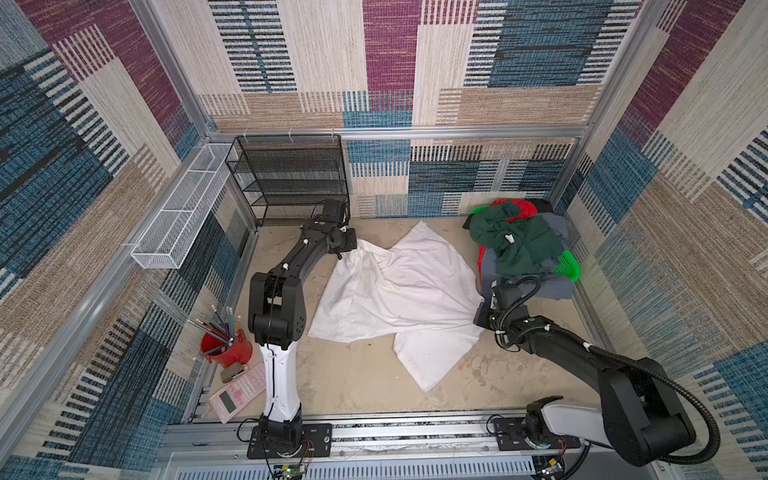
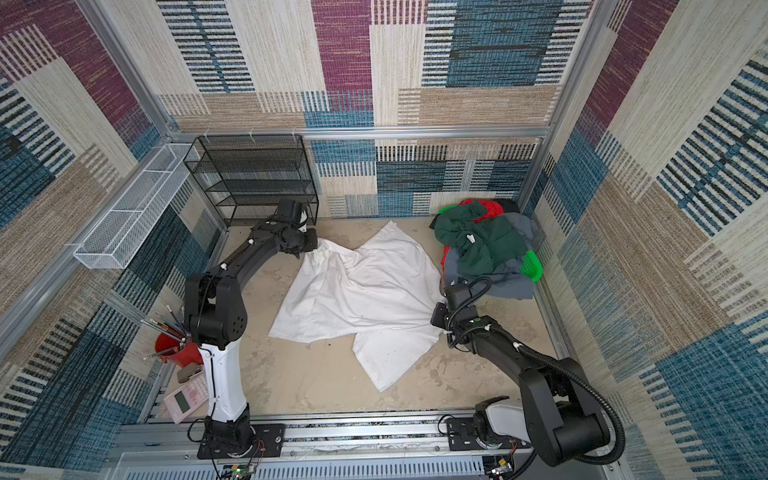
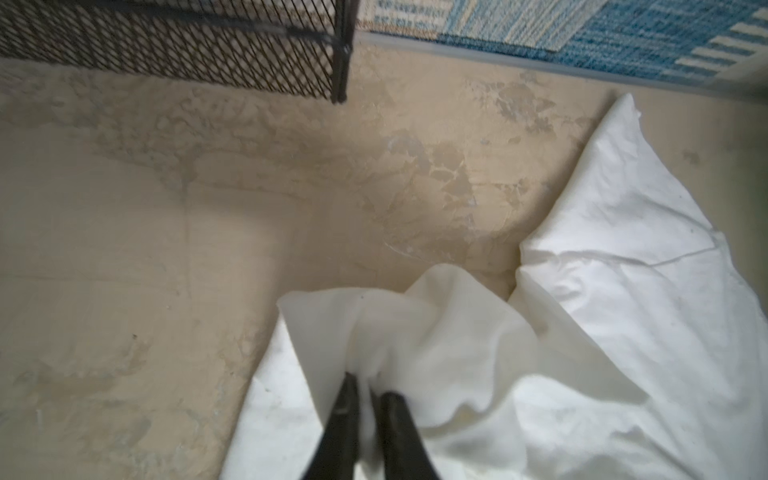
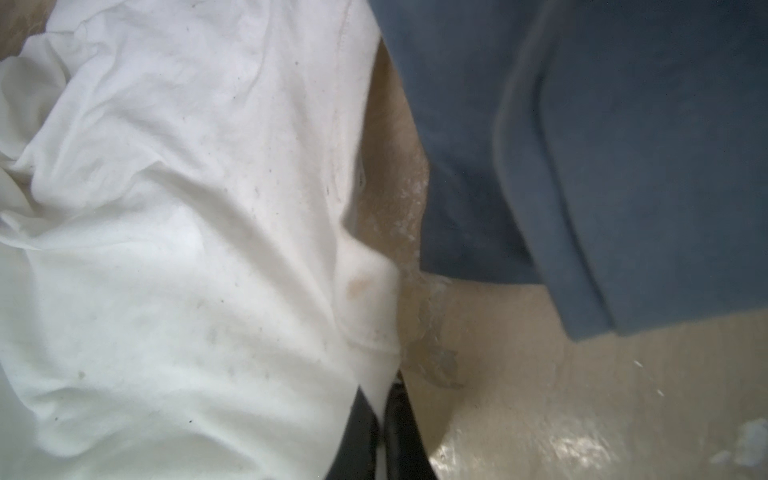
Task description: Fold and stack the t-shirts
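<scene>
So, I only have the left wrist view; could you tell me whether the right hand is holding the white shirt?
Observer: Yes, the right hand is shut on the edge of the white shirt.
Operator: Thanks. What lies beside it?
Observer: A grey-blue shirt, with a strip of bare table between.
Operator: And the other shirts?
Observer: Heaped over a green basket in the far right corner, dark green shirt on top.

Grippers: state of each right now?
Left gripper: closed on a bunched edge of the white t-shirt.
Right gripper: closed, pinching the same t-shirt's opposite edge.
</scene>
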